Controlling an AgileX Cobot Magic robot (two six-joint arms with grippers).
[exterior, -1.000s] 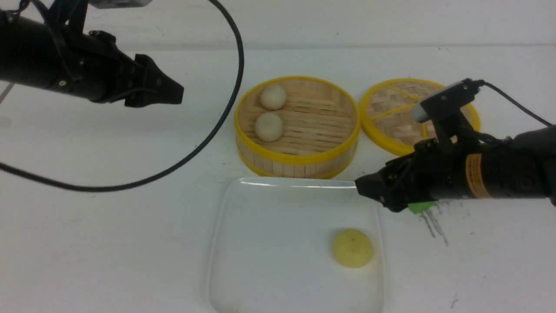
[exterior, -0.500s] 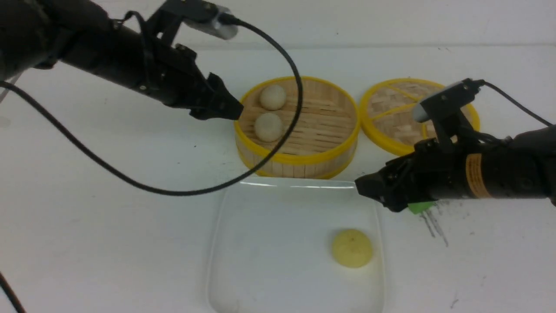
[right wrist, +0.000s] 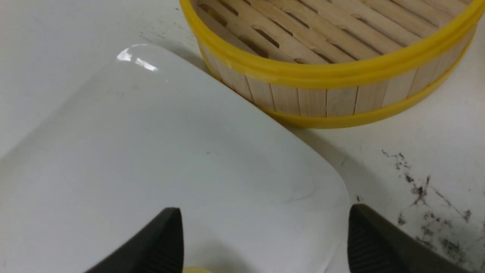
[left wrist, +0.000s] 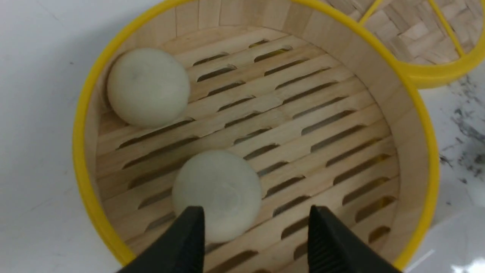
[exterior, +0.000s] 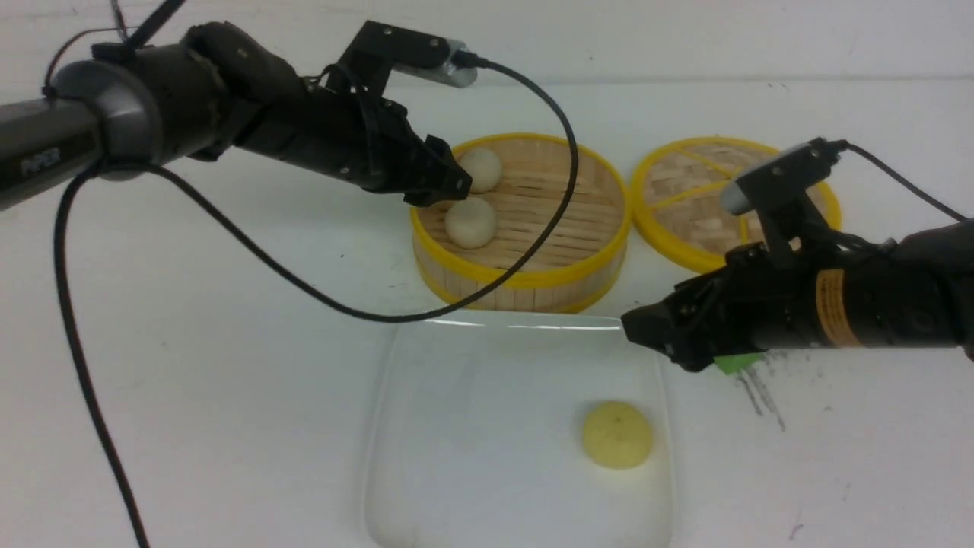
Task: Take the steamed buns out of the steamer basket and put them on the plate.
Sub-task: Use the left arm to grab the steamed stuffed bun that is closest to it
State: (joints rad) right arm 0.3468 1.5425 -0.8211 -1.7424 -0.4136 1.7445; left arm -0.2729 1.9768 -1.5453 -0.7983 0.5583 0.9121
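bun [left wrist: 216,189] near spread left end effector [left wrist: 255,209]

The word "PiPER" [exterior: 43,161] is printed in pale letters on the grey link of the left arm [exterior: 137,114], at the far left of the scene. A yellow-orange label [exterior: 831,307] is wrapped around the right arm [exterior: 898,304]; its print cannot be read.

steamer basket [exterior: 525,293] open-topped, its right half bare, black cable [exterior: 576,164] looping across it, plate [exterior: 472,426] mostly bare
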